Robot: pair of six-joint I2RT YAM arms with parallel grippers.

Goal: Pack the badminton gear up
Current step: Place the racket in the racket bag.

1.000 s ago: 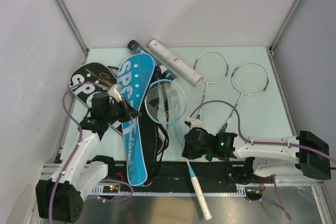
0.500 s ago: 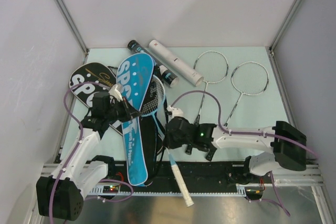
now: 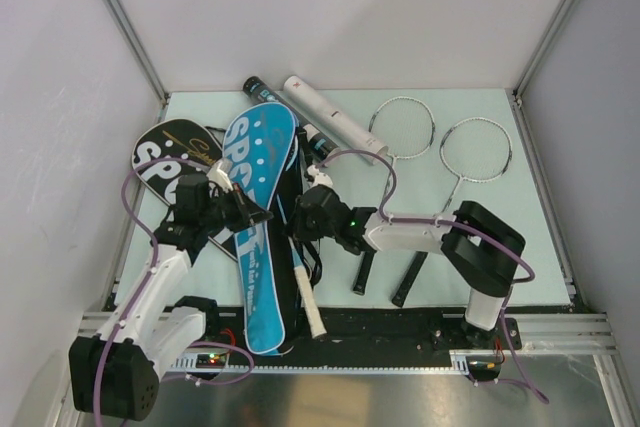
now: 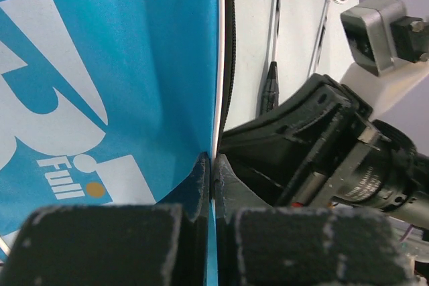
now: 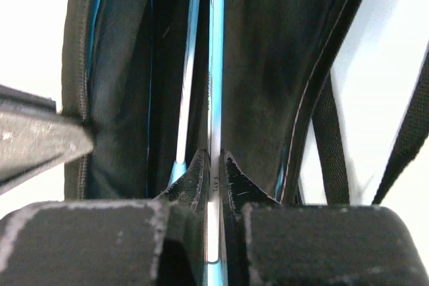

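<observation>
The blue SPORT bag (image 3: 262,162) lies left of centre, and my left gripper (image 3: 257,215) is shut on the edge of its flap (image 4: 100,85), holding it up. My right gripper (image 3: 300,223) is shut on the thin shaft (image 5: 216,65) of a blue-framed racket. That racket's head is hidden inside the bag's dark interior (image 5: 268,65), while its white handle (image 3: 308,307) sticks out toward the near edge. In the left wrist view the left gripper (image 4: 213,165) pinches the flap edge, with the right wrist (image 4: 335,159) close beside it. The right gripper (image 5: 212,159) shows the shaft between its jaws.
A black SPORT bag (image 3: 165,159) lies partly under the blue one at the left. Two more rackets (image 3: 402,127) (image 3: 477,149) lie on the right, their black handles (image 3: 362,272) near the right arm. A white tube (image 3: 335,132) and a black tube (image 3: 262,90) lie at the back.
My right gripper has carried the blue racket left and away from the near edge, sliding its head into the open blue bag. The left gripper has kept the flap in place.
</observation>
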